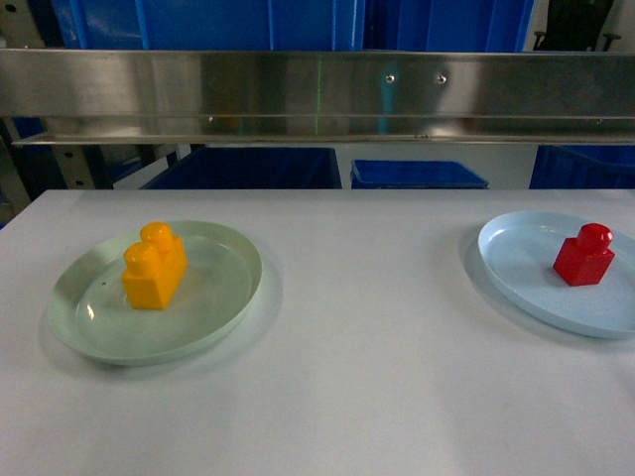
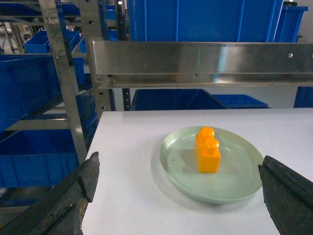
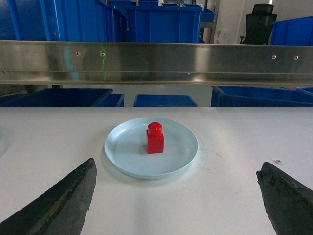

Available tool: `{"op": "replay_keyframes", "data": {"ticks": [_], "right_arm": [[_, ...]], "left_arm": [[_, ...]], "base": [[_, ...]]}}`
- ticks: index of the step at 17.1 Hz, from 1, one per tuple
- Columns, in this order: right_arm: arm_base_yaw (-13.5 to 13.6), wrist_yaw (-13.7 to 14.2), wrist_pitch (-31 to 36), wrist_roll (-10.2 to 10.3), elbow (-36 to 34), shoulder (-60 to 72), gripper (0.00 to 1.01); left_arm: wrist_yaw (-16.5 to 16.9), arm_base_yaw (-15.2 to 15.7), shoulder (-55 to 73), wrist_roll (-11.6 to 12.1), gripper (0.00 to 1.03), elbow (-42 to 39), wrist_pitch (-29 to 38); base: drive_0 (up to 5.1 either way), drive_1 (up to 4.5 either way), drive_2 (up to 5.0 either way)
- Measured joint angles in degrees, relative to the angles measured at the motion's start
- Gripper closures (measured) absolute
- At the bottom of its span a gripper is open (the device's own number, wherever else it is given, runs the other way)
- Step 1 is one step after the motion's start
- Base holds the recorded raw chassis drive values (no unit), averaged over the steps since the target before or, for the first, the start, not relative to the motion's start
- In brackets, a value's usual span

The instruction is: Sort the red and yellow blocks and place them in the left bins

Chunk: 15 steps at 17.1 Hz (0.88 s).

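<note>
Two plates sit well apart on the white desk (image 1: 357, 397) in the head view: a pale green plate (image 1: 223, 317) at the left holding the yellow block (image 1: 154, 270), and a pale blue plate (image 1: 526, 283) at the right edge holding the red block (image 1: 584, 256). Beyond a steel rail (image 1: 317, 94), blue bins (image 1: 248, 169) stand past the desk's far edge. No gripper shows in this view.

From the left wrist, the left gripper (image 2: 178, 196) has its dark fingers (image 2: 73, 193) spread wide apart, nothing between them; the yellow block stands upright on the green plate just ahead. More blue bins fill a rack (image 2: 63, 98) at the left.

From the right wrist, the right gripper (image 3: 178, 193) is likewise spread wide and holds nothing, with the red block upright near the middle of the blue plate ahead.
</note>
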Motion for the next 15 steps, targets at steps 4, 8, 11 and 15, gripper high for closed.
{"op": "replay_keyframes", "data": {"ticks": [4,8,11,15], "right_arm": [[0.0,0.0,0.0,0.0,0.0,0.0,0.03],[0.0,0.0,0.0,0.0,0.0,0.0,0.03],[0.0,0.0,0.0,0.0,0.0,0.0,0.03],[0.0,0.0,0.0,0.0,0.0,0.0,0.03]], "left_arm": [[0.0,0.0,0.0,0.0,0.05,0.0,0.0],[0.0,0.0,0.0,0.0,0.05,0.0,0.0],[0.0,0.0,0.0,0.0,0.05,0.0,0.0],[0.0,0.0,0.0,0.0,0.05,0.0,0.0]], "base": [[0.0,0.0,0.0],[0.0,0.0,0.0],[0.0,0.0,0.0],[0.0,0.0,0.0]]}}
